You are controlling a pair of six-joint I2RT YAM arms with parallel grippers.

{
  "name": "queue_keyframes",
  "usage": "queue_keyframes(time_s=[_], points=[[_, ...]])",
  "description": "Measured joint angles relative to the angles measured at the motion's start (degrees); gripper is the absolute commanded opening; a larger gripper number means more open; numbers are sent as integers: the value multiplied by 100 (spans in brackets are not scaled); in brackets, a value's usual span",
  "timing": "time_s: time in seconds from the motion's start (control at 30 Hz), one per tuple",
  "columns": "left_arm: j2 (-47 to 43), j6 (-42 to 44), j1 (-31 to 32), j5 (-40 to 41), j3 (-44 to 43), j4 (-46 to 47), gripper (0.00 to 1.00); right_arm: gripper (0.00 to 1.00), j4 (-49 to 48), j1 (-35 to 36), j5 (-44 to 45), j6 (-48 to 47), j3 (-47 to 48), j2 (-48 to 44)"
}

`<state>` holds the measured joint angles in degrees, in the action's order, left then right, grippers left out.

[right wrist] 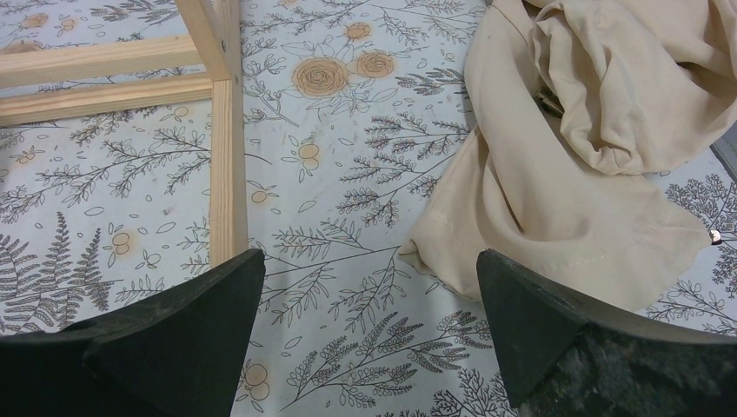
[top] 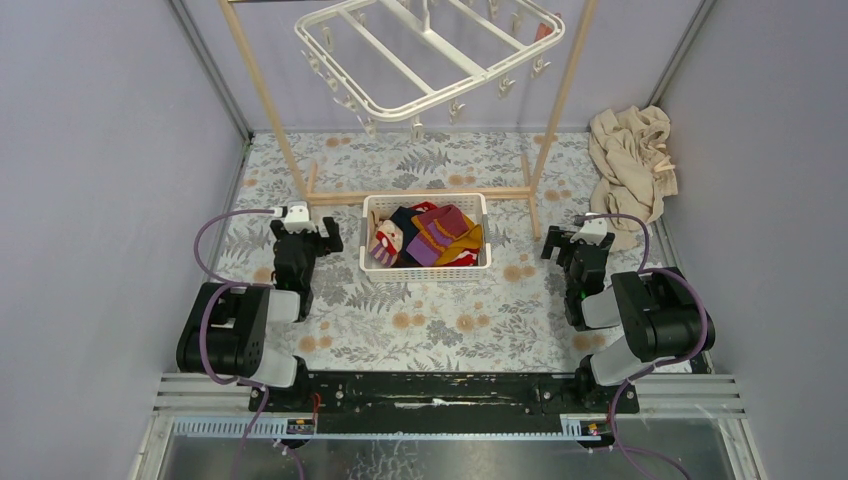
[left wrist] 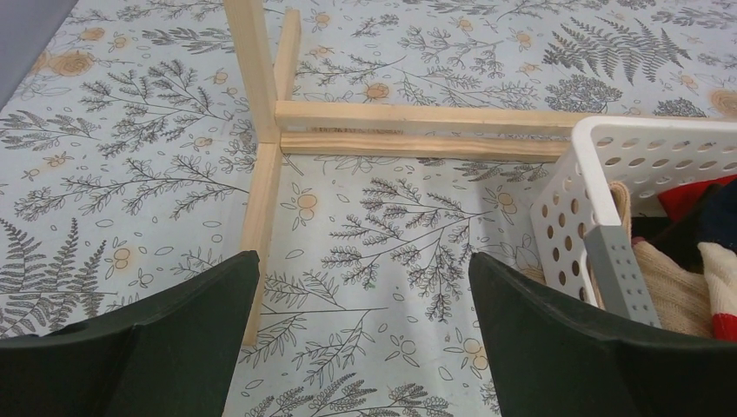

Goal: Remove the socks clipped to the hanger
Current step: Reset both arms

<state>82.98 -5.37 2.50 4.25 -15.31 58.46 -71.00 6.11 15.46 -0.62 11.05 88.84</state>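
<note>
The white hanger (top: pixel 430 55) hangs tilted from the wooden pole frame at the top of the top view, its clips dangling. A small red piece (top: pixel 541 32) shows at its far right corner; I cannot tell what it is. Several socks (top: pixel 430 238), mustard, purple, navy and red, lie piled in the white perforated basket (top: pixel 372 262); some also show in the left wrist view (left wrist: pixel 687 278). My left gripper (top: pixel 308 232) is low, left of the basket, open and empty (left wrist: pixel 365 287). My right gripper (top: pixel 572 242) is low, right of the basket, open and empty (right wrist: pixel 371 287).
The wooden frame's base bars (top: pixel 420 194) lie just behind the basket, with feet near each gripper (left wrist: pixel 261 200) (right wrist: pixel 228 174). A crumpled beige cloth (top: pixel 632 160) lies at the back right, close to my right gripper (right wrist: pixel 574 139). Walls close in on both sides.
</note>
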Motion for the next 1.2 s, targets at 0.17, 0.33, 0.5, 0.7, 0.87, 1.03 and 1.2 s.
queue_keyframes(time_s=[0.17,0.33,0.5,0.7,0.87,1.03,1.2], points=[[39,22,0,-98,0,20,98,100,2,0,0,0,2,0],[72,46,0,-166,0,31,98,100,2,0,-2,0,4,0],[109,92,0,-214,-15,17,98,100,4,0,-2,0,4,0],[190,149,0,-299,-146,-31,98,100,4,0,-2,0,4,0],[205,155,0,-304,-164,-39,98,100,4,0,-2,0,4,0],[227,166,0,-310,-162,-37,98,100,4,0,-2,0,4,0],[229,168,0,-330,-162,-37,98,100,7,0,-2,0,4,0]])
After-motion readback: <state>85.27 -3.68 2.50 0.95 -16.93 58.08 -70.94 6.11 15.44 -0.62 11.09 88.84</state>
